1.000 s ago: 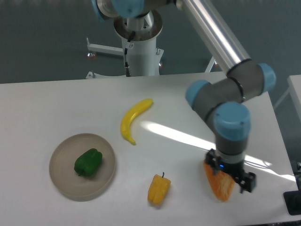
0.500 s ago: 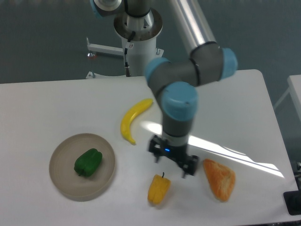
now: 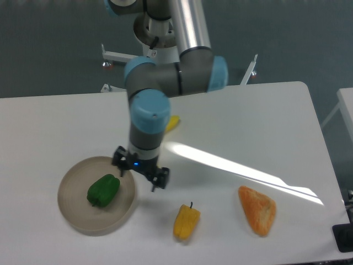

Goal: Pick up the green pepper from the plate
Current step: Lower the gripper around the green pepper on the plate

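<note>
The green pepper (image 3: 103, 190), small, glossy and dark green, lies on the round beige-grey plate (image 3: 77, 215) at the front left of the white table. My gripper (image 3: 140, 174) hangs over the plate's right rim, just right of the pepper and apart from it. Its two fingers are spread and hold nothing.
A yellow pepper with a dark stem (image 3: 186, 221) lies in front of the gripper to the right. An orange wedge-shaped thing (image 3: 257, 210) lies at the front right. A yellow banana (image 3: 172, 122) is mostly hidden behind my arm. The arm's base stands at the back.
The arm has swung left across the table, from over the orange thing, past the yellow pepper, to the plate's right rim. The objects have not moved.
</note>
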Action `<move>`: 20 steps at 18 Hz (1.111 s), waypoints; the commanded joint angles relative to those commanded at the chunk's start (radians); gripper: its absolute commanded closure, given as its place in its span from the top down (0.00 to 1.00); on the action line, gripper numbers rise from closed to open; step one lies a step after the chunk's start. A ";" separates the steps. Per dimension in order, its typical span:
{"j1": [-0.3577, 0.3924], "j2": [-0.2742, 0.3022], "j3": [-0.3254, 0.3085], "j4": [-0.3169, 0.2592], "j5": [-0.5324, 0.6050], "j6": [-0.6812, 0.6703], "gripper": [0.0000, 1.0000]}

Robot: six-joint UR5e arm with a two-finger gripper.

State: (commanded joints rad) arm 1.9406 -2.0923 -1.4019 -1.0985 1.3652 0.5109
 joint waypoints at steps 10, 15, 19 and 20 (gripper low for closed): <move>-0.046 -0.026 -0.014 0.052 0.002 -0.026 1.00; -0.054 -0.048 -0.011 0.077 0.002 -0.026 1.00; -0.058 -0.054 -0.012 0.078 0.003 -0.026 1.00; -0.058 -0.054 -0.012 0.078 0.003 -0.026 1.00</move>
State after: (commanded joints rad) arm 1.8822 -2.1460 -1.4143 -1.0201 1.3683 0.4847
